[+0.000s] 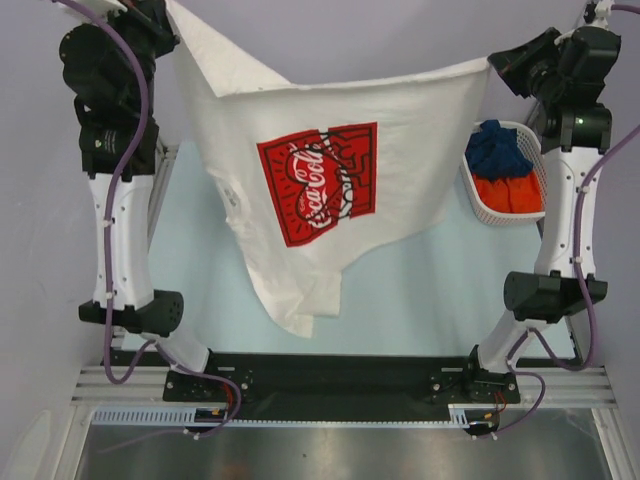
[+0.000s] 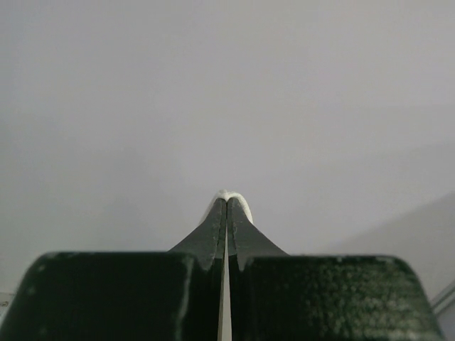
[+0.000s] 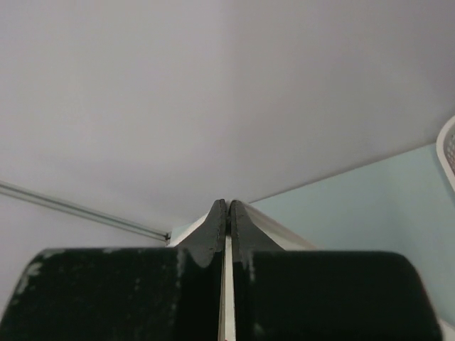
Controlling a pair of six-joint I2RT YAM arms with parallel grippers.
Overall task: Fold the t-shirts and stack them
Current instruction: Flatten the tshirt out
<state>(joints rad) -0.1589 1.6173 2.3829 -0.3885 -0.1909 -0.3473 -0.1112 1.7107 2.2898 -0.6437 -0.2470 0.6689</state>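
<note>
Top external: left end effector [image 1: 166, 14] and right end effector [image 1: 497, 62] pinch the red-printed white cloth t-shirt [image 1: 330, 120] hanging between them; such thin edge grips may slip.

a white lattice basket [image 1: 486, 212] sits at the right edge of a pale blue-green table [image 1: 420, 300]; its rim [image 3: 448, 153] also shows at the right of the right wrist view. a plain grey wall [image 1: 380, 35] rises behind. at the near edge a black plate [image 1: 340, 372] lies across aluminium rails [image 1: 340, 412], with a dull metal sheet [image 1: 340, 455] below
</note>
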